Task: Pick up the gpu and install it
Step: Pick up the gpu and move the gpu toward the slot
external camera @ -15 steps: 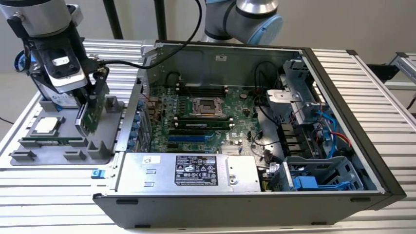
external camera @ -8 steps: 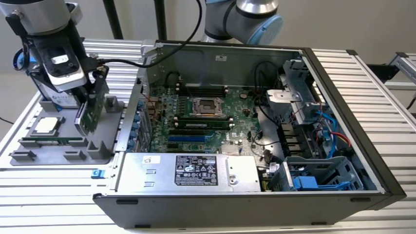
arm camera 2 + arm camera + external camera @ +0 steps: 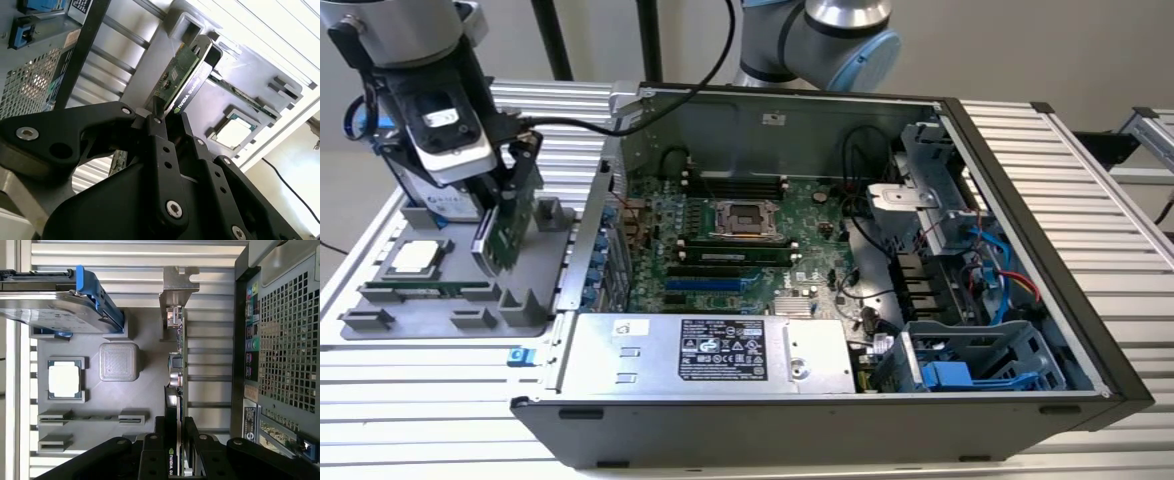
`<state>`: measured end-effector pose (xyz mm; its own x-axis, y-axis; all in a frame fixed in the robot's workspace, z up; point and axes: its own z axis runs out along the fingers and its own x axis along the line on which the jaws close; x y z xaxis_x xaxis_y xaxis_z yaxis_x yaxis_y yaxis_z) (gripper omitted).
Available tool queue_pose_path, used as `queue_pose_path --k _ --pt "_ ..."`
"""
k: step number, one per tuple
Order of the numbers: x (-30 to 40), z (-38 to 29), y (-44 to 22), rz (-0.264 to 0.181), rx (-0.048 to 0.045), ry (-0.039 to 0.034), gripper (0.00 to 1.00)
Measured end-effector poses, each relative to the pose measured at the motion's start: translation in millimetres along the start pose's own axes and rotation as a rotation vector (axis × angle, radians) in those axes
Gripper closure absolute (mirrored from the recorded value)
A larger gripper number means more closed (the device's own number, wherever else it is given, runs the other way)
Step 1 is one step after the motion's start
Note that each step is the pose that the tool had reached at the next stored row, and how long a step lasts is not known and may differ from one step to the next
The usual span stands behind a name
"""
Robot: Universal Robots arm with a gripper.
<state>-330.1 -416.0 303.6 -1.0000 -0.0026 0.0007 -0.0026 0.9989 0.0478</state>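
Clearly, the end effector (image 3: 504, 200) is clenched on the gpu (image 3: 500, 240), which it holds upright on edge over the grey tray (image 3: 520, 310), at the exterior view's left of the open computer case (image 3: 854, 425). The first wrist view shows the silver bracket (image 3: 177, 285) and a narrow free gap to the case wall. A processor (image 3: 416, 257) lies in one tray pocket, and a hard drive (image 3: 55, 305) stands in another.
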Motion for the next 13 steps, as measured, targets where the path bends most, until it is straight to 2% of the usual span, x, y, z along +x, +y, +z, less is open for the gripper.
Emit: queue_pose_path --k 13 --pt "0.1 -4.5 0.3 0.000 0.0000 0.0001 1.00"
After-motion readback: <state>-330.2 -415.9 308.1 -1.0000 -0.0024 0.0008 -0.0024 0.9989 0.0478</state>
